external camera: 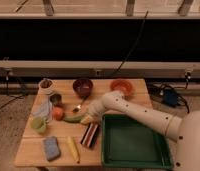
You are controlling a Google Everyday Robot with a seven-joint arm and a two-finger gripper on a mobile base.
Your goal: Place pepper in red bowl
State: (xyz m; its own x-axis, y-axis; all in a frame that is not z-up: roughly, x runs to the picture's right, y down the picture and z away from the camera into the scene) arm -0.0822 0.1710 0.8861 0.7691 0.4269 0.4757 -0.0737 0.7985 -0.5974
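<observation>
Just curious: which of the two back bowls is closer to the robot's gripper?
The darker maroon bowl; the gripper, at the pepper, is in front of it. The orange-red bowl lies further right.

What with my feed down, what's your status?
Pincer down at right end of pepper, near green tray. Target red bowl back right; spoon behind pepper.

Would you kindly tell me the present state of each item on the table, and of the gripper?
pepper: lying on the table, outside every bowl.
red bowl: upright, empty.
maroon bowl: upright.
green tray: flat, empty.
green cup: upright.
gripper: low over the table, at the pepper's end nearer the green tray.
</observation>
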